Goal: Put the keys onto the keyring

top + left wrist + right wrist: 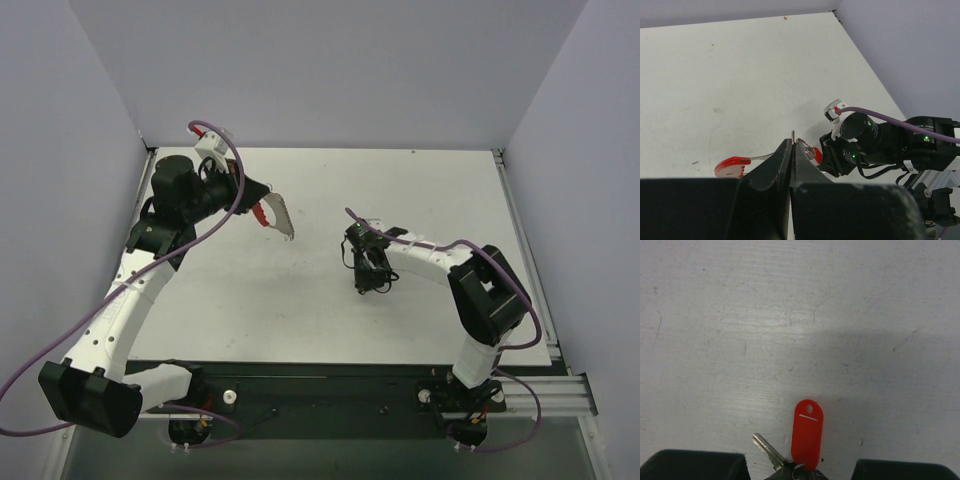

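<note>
Top external view: the left gripper [258, 208] is raised over the left half of the table [420, 190], and the keyring [268, 214] hangs from it, a red curved loop with a flat silver piece beside it. The left wrist view shows those jaws pressed almost together on the keyring's thin metal, with the red part sticking out to one side and a silver link to the other.

The right gripper [372, 278] is down at the tabletop, right of the middle and well apart from the keyring. Its wrist view shows a silver key [767, 450] at the tabletop with a red plastic tag [807, 432] beside it. Both run under the bottom edge of the picture, between the two dark fingers [690, 465]. Whether the fingers pinch the key's head cannot be told, since that part is cut off.

So the task looks early. One half seems done: the keyring is lifted and presented. No key is on it. What is left is gripping the key, if that is not already done, carrying it across to the keyring, and threading it on.
</note>
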Action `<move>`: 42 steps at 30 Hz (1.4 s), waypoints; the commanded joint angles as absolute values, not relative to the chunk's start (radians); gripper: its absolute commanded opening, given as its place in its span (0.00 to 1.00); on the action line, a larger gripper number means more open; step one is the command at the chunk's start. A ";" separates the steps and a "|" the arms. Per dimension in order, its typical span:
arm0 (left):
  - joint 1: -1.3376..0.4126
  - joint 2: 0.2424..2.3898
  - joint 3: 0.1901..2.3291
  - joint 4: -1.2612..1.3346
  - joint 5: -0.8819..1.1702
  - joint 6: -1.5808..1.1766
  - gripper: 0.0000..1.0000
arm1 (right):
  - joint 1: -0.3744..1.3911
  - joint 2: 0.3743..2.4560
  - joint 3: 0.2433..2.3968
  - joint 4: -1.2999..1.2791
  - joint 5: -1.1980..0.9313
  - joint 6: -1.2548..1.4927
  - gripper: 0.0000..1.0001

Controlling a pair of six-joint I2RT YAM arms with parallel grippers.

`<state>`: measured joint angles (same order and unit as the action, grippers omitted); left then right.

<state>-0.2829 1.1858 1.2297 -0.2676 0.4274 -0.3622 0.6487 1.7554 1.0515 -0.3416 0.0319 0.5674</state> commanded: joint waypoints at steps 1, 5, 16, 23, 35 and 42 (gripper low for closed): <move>-0.287 1.155 1.236 -0.241 0.428 -0.357 0.00 | 0.649 1.718 1.029 -0.360 0.006 0.551 0.13; -0.287 1.151 1.232 -0.241 0.428 -0.357 0.00 | 0.643 1.710 1.029 -0.353 0.006 0.546 0.25; -0.287 1.147 1.227 -0.236 0.426 -0.357 0.00 | 0.643 1.712 1.037 -0.351 0.006 0.551 0.14; -0.287 1.152 1.226 -0.233 0.430 -0.360 0.00 | 0.643 1.683 1.037 -0.351 0.006 0.549 0.02; -0.287 1.155 1.219 -0.230 0.434 -0.357 0.00 | 0.644 1.595 1.034 -0.350 -0.015 0.497 0.00; -0.287 1.161 1.216 -0.221 0.440 -0.359 0.00 | 0.641 1.565 1.029 -0.348 -0.049 0.463 0.00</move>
